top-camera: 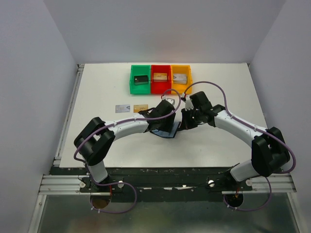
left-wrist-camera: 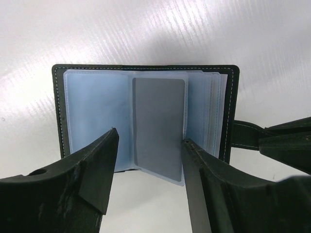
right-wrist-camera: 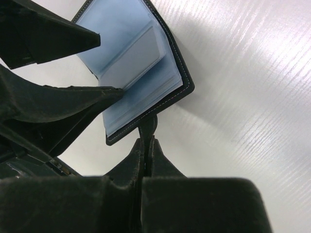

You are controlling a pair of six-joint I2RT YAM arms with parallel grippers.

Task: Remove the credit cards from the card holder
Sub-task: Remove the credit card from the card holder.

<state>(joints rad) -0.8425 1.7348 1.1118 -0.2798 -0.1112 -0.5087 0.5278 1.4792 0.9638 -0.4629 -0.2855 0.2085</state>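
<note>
Left of centre, a silver card (top-camera: 121,108) and a gold card (top-camera: 140,107) lay free. At centre, the left gripper (left-wrist-camera: 150,137) stood apart astride a grey card (left-wrist-camera: 159,116) in the open card holder (left-wrist-camera: 92,116). Rightward, the right gripper (right-wrist-camera: 145,142) clamped its strap (right-wrist-camera: 148,126). Next required: closing on that card, then a straight pull.

card holder (left-wrist-camera: 97,111) near edge: left wrist view, behind the left gripper (left-wrist-camera: 150,137) fingers.
strap (right-wrist-camera: 147,125): end buried between the pinched right gripper (right-wrist-camera: 146,141) fingers.
grey card (left-wrist-camera: 159,126): inside its sleeve or loose, cannot tell.
card holder from above: mostly covered by both grippers; only a dark edge and some blue sleeve show.
loose cards (top-camera: 122,108) (top-camera: 140,107) on the bench (top-camera: 97,97): print too small to read.
</note>
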